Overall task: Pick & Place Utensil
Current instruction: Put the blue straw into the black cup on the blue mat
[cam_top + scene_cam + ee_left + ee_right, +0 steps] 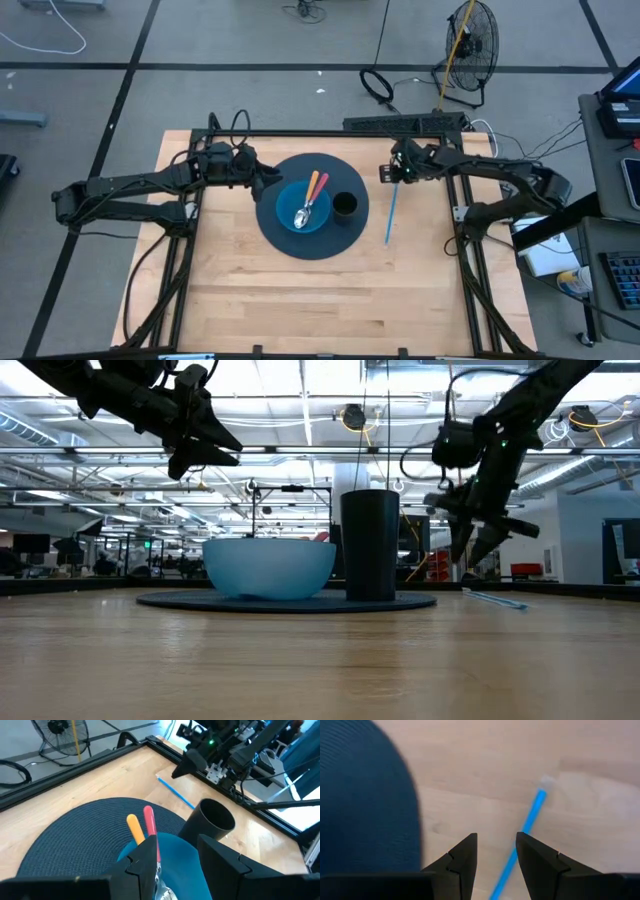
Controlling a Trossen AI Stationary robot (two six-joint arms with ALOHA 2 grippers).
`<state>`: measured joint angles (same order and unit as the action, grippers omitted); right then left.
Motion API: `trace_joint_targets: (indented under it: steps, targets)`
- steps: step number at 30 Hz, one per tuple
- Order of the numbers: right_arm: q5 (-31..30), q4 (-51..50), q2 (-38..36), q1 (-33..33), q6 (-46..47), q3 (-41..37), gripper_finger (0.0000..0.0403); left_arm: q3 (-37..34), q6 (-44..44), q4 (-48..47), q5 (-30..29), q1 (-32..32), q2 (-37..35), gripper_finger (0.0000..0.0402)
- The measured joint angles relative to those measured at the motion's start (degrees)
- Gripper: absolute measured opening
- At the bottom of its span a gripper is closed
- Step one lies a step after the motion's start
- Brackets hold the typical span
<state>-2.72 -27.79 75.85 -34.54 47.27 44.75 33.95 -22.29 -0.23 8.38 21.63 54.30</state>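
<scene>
Blue utensil (390,214) lies lengthwise down the frame just below my right pincer (396,175), which hangs narrowly parted, empty.

We see a dark blue round mat (290,240) with a fine ribbed weave, a light blue bowl (291,199) and a black cup (345,205) on a pale wood table (300,300). In the bowl lie an orange-handled utensil (134,829) and a red-handled one (149,818); a bright blue stick (391,212) lies on the wood.
</scene>
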Motion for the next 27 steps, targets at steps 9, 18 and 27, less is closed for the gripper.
trace_joint_targets:
  steps: [9,18,27]
  targets:
    - [4.15,0.34,7.50,-2.43,-1.04,0.00,0.0133,0.00,-0.98,0.00,0.00,0.00,0.01,0.0147]
    - [1.14,-0.19,9.60,-2.65,-1.50,0.00,0.0133,0.01,-1.38,-0.02,0.00,0.00,0.01,0.0147]
    - [1.57,-1.05,10.83,-3.05,-1.34,0.05,0.0132,0.00,-0.48,-0.02,-0.61,-0.02,0.00,0.0147]
